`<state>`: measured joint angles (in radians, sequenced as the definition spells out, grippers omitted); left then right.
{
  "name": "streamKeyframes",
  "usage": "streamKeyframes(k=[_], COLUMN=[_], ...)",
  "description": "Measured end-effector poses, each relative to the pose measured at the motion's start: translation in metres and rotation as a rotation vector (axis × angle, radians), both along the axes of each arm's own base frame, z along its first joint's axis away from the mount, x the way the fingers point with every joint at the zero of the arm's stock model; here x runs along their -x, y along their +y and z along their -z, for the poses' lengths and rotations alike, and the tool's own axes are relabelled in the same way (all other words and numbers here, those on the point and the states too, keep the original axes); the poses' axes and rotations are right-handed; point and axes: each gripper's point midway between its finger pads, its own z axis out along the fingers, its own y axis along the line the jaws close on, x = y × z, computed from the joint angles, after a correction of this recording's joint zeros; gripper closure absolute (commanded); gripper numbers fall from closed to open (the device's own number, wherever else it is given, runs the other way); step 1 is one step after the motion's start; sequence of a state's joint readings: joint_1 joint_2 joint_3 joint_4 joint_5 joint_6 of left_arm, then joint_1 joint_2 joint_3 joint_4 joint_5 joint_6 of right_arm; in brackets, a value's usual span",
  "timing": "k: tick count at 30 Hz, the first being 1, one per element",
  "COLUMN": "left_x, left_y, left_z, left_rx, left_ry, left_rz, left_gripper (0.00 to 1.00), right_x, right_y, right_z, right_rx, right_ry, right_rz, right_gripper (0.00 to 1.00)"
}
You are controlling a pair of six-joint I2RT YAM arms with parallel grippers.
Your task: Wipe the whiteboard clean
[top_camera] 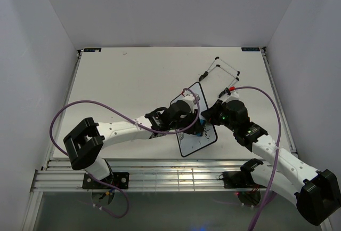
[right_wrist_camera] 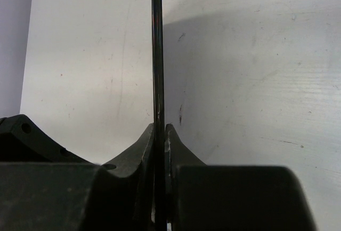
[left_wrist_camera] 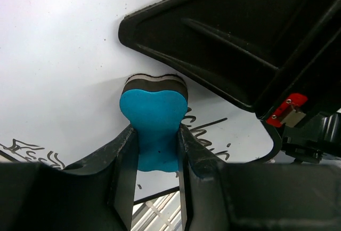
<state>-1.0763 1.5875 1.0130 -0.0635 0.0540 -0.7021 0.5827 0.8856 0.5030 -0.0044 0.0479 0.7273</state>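
Observation:
The whiteboard [top_camera: 193,141] is a small white board with a thin black frame, tilted near the table's middle front. Black handwriting shows on its lower part in the left wrist view [left_wrist_camera: 213,129]. My left gripper [left_wrist_camera: 155,137] is shut on a blue eraser [left_wrist_camera: 154,119] whose dark felt face presses on the board; the eraser also shows in the top view [top_camera: 201,130]. My right gripper [right_wrist_camera: 160,129] is shut on the whiteboard's edge [right_wrist_camera: 156,55], seen edge-on as a thin black line, and stands at the board's right side [top_camera: 213,114].
A silver-grey wire stand [top_camera: 221,70] lies on the table behind the board, toward the back right. Purple cables [top_camera: 80,108] loop over both arms. A slatted metal rail [top_camera: 176,177] runs along the table's near edge.

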Motion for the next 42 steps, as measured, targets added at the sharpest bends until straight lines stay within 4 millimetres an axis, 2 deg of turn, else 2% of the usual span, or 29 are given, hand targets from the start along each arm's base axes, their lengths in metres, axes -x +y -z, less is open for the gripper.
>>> streamKeyframes(k=[6,14,27,29,32,35,39,42], left_x=[0.003,0.023,0.096,0.098,0.092,0.081,0.06,0.052], left_y=[-0.002,-0.01,-0.026,-0.025,-0.021,-0.003,0.044,0.072], left_z=[-0.001,-0.004,-0.006,-0.003,0.001,0.011,0.031,0.025], left_rx=[-0.011,-0.02,-0.024,-0.04,-0.057,-0.074,-0.11,-0.067], left_ry=[-0.037,-0.09,-0.197,-0.198,-0.169,-0.12,-0.122,-0.152], left_rz=[0.046,0.133,0.331,0.313,0.234,0.135,-0.015,-0.097], left_gripper=[1.0,1.0,1.0,1.0,1.0,1.0,1.0,1.0], right_x=[0.0,-0.001,0.001,0.001,0.0,-0.006,-0.007,-0.006], right_y=[0.0,-0.001,0.004,0.006,0.007,0.004,0.003,0.004], right_z=[0.0,0.001,-0.004,-0.006,-0.008,-0.015,-0.017,-0.015], right_rx=[0.0,0.006,0.005,0.001,-0.002,-0.003,0.007,0.011], right_ry=[0.0,0.0,-0.012,-0.015,-0.025,-0.053,-0.063,-0.055], right_rz=[-0.001,0.006,-0.029,-0.035,-0.035,-0.007,0.002,-0.001], right_gripper=[0.92,0.92,0.92,0.92,0.92,0.92,0.92,0.92])
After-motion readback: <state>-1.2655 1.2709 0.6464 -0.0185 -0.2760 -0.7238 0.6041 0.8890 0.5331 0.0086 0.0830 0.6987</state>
